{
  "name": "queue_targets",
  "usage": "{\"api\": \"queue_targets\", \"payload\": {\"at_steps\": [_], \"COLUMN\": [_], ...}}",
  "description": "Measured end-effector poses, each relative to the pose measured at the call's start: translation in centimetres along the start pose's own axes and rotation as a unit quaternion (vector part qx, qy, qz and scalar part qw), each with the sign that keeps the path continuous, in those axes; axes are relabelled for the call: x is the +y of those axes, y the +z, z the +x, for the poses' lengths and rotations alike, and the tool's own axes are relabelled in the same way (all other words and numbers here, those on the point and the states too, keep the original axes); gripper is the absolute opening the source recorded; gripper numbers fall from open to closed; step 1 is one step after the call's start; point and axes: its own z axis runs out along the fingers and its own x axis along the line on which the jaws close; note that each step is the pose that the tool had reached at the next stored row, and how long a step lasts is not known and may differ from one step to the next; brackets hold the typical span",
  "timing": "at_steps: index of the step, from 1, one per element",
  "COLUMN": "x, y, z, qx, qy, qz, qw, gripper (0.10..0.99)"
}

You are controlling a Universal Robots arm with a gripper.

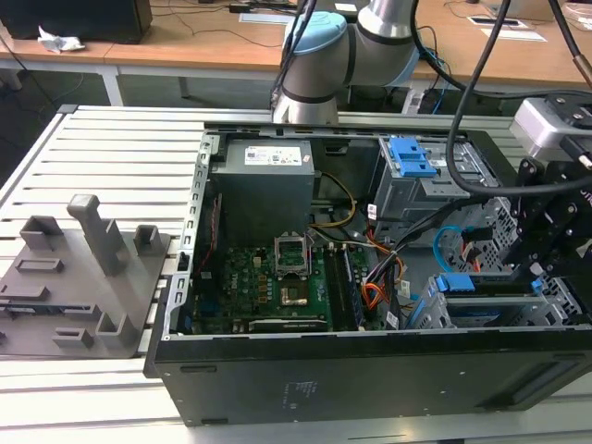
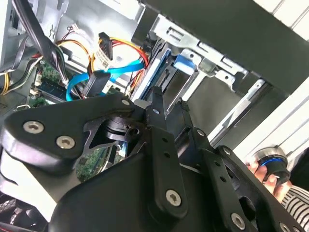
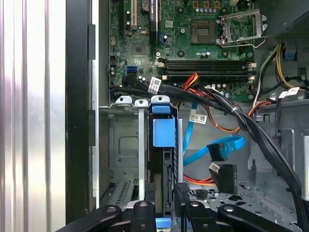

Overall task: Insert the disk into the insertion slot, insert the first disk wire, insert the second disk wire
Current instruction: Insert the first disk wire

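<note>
the gripper [image 3: 164,197] is pinched on the near end of the disk [image 3: 163,135], which is held on edge inside the insertion slot [image 3: 124,145]. a blue cable [image 3: 217,147] is seen just beside the slot, with the motherboard [image 3: 193,43] beyond.

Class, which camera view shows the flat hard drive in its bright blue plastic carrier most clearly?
The first wrist view: the drive stands edge-on in the grey perforated metal cage, blue tab facing the camera. The exterior view shows its blue carrier edge from afar. The second wrist view catches the blue tab obliquely.
</note>
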Motion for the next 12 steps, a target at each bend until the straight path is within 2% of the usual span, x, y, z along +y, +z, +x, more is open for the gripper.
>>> {"api": "queue_targets", "payload": {"at_steps": [3,4,7,12], "x": [-0.62,-0.66,-0.63,-0.62], "y": [-0.04,-0.05,-1.13,-1.25], "z": [-0.02,-0.01,-0.01,-0.17], "qx": [0.0001,0.0001,0.0002,0.0004], "qy": [0.000,0.000,0.000,0.000], "qz": [0.0000,0.0000,0.0000,0.0000], "qw": [1.0000,1.0000,1.0000,1.0000], "gripper": [0.302,0.302,0.302,0.302]}}
